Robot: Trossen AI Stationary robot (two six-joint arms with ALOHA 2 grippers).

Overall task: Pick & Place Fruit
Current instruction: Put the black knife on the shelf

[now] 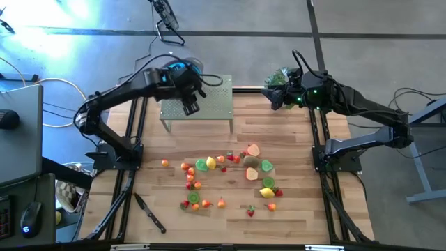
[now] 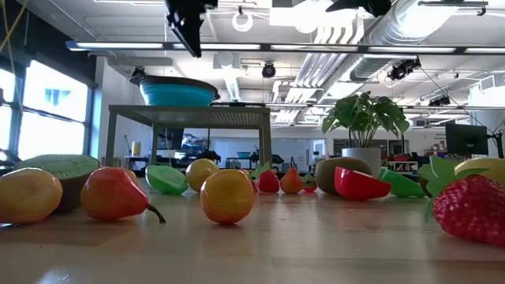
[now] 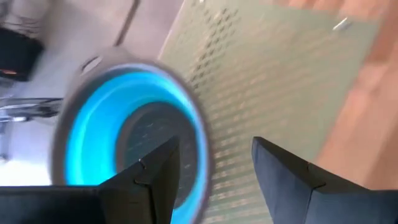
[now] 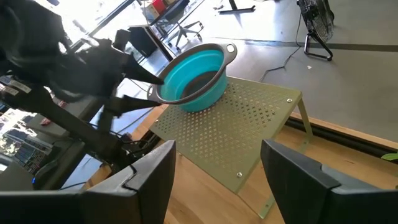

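Fruit (image 1: 226,178) lay scattered over the middle of the wooden table (image 1: 293,132), toward its near edge: small red, orange, yellow and green pieces, some whole and some halved. In the low view a yellow piece sat at the near left, touching a kiwi half (image 2: 59,170) behind it, with a red-orange pear (image 2: 114,194) and an orange ball (image 2: 227,196) just beside them and a strawberry (image 2: 471,207) at the near right. A black-handled knife (image 1: 150,213) lay on the table's near left part, apart from the pieces.

Farther back stood a perforated green metal stand (image 1: 209,104) on thin legs. A blue bowl (image 4: 194,76) sat on one corner of its top. No piece could be seen on the stand, and the bowl's inside, where it showed, held none.

The left gripper (image 1: 190,106) hung above the stand, just beside the bowl, its fingers (image 3: 152,180) spread apart with nothing between them. The right gripper (image 4: 217,168) waited at the table's far right corner, turned toward the stand, its fingers also spread and empty. A leafy potted plant (image 2: 364,126) stood at that far corner, near the right arm.
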